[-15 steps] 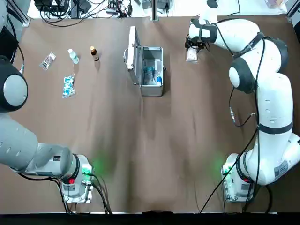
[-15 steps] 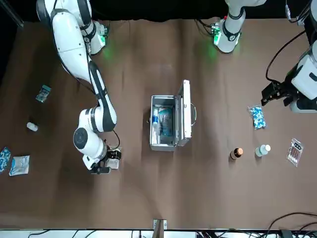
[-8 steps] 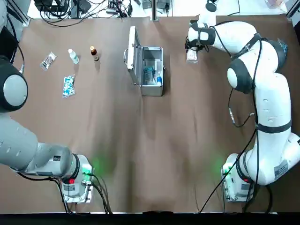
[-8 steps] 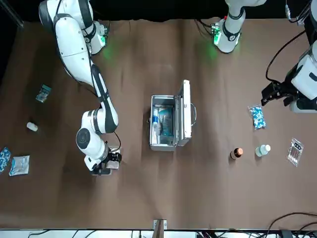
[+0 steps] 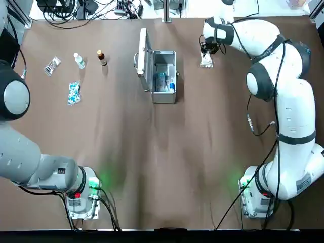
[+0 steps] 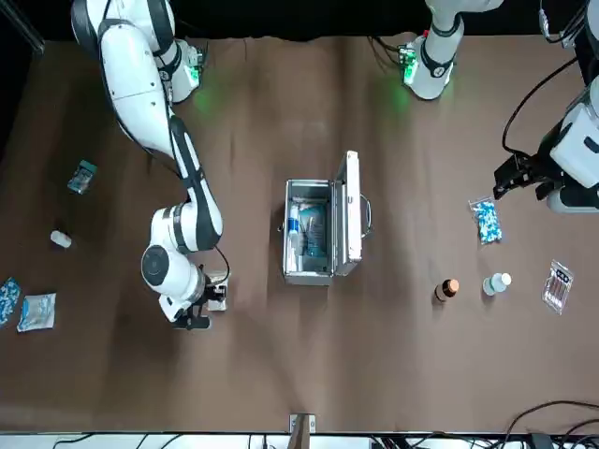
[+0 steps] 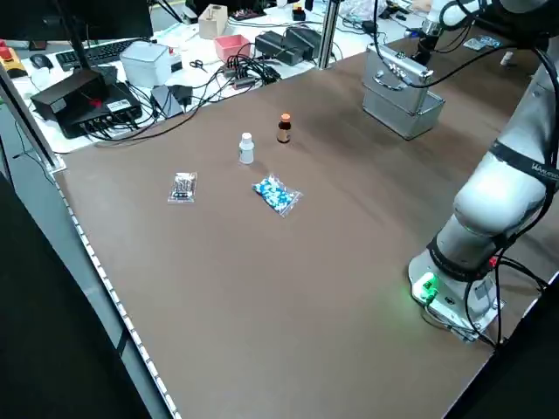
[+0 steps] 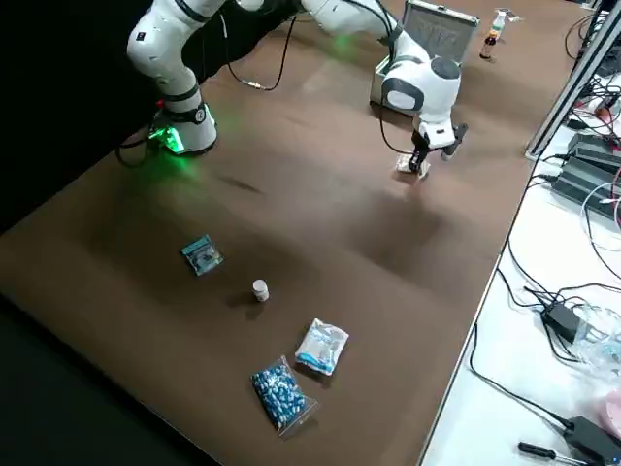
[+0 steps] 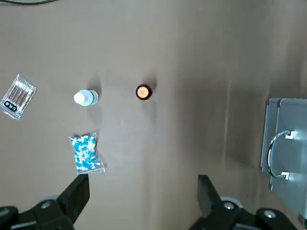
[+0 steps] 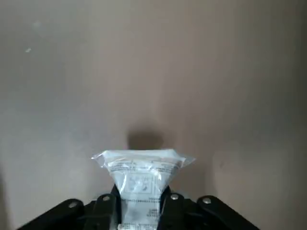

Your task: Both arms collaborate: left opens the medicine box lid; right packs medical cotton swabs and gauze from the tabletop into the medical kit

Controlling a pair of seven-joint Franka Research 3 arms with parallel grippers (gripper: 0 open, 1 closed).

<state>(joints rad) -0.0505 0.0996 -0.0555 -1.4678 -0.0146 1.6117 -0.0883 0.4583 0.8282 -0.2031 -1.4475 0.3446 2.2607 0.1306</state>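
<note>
White plastic-wrapped gauze (image 10: 139,165), likely light, soft, best held mid-body, hangs gripped by the right pincer (image 10: 141,191), far right; the left pincer (image 9: 144,184) gapes at left.

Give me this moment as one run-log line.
right jaws: shut on gauze | left jaws: open, empty | kit lid: open | gauze: outside kit

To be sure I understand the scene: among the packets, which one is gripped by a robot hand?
The white printed packet, shut between the fingers of the right hand; one other packet lies in the open case, the rest on the table.
</note>
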